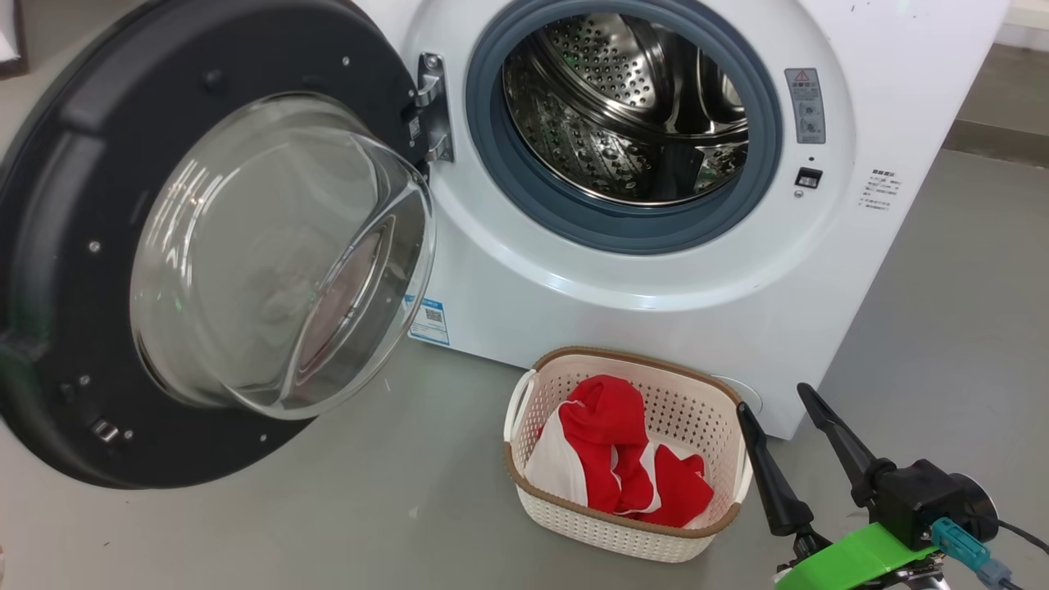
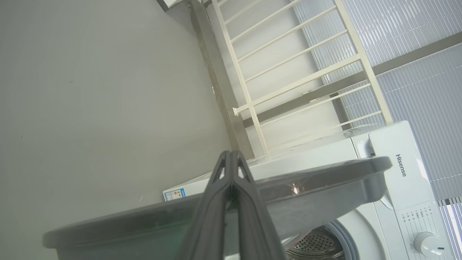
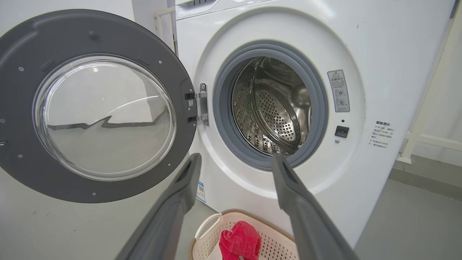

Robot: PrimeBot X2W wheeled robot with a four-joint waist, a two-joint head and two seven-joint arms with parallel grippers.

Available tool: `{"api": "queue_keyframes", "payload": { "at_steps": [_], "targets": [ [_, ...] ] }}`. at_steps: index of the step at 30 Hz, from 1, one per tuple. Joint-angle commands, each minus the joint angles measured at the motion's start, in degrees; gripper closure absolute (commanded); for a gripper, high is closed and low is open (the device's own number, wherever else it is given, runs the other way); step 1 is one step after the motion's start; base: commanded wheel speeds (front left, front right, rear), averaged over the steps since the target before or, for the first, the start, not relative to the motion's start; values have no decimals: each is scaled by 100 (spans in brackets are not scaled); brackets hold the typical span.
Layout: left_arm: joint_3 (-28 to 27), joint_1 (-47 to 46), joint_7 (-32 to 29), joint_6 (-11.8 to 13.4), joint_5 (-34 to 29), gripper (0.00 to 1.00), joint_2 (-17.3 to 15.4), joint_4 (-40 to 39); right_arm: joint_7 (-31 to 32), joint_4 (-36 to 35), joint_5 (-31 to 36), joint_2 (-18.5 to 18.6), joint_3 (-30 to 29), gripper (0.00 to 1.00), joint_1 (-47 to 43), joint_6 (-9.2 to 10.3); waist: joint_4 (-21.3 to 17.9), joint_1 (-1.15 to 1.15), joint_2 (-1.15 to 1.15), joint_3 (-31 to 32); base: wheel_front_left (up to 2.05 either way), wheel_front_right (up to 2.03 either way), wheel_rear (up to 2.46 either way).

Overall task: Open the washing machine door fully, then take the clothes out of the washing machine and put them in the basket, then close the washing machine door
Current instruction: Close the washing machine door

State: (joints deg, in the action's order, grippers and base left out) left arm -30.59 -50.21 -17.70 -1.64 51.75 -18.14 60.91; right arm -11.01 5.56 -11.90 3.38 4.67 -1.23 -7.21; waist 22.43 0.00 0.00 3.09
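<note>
Door (image 1: 74, 270), standing wide open off the washing machine (image 1: 656, 311): we judge it stiff, glossy, heavy, best pushed at its black frame far from the hinge (image 1: 432, 106); clothes (image 1: 610, 459) lie in basket (image 1: 623, 357); left tool (image 2: 230, 155) pinched together beside door rim, right tool (image 1: 772, 397) spread apart.

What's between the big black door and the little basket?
Nothing: in the head view, bare grey floor separates the glossy black round door from the cream perforated plastic basket.

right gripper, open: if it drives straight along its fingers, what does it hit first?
Likely the washing machine front, at the grey gasket, lower left of the opening. The basket lies below the right gripper and its line. Depth is unclear; it might enter the drum instead.
</note>
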Motion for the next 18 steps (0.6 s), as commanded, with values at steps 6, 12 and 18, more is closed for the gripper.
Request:
{"api": "queue_keyframes", "payload": {
  "at_steps": [6, 12, 18],
  "targets": [
    [-48, -226, -323, -183, 173, 100, -308, 72, 41, -205, 95, 93, 167, 0, 84, -28, -57, 0, 0, -6, 0, 0, 0],
    [-106, -219, -554, -276, 336, 100, -271, 241, 57, -219, 102, 91, 197, 0, 83, -28, -65, 0, 0, -6, 0, 0, 0],
    [-84, -112, -684, -420, 422, 100, -189, 223, 32, -216, 104, 72, 157, 0, 95, -28, -44, 0, 0, -26, 0, 0, 0]
  ]
}}
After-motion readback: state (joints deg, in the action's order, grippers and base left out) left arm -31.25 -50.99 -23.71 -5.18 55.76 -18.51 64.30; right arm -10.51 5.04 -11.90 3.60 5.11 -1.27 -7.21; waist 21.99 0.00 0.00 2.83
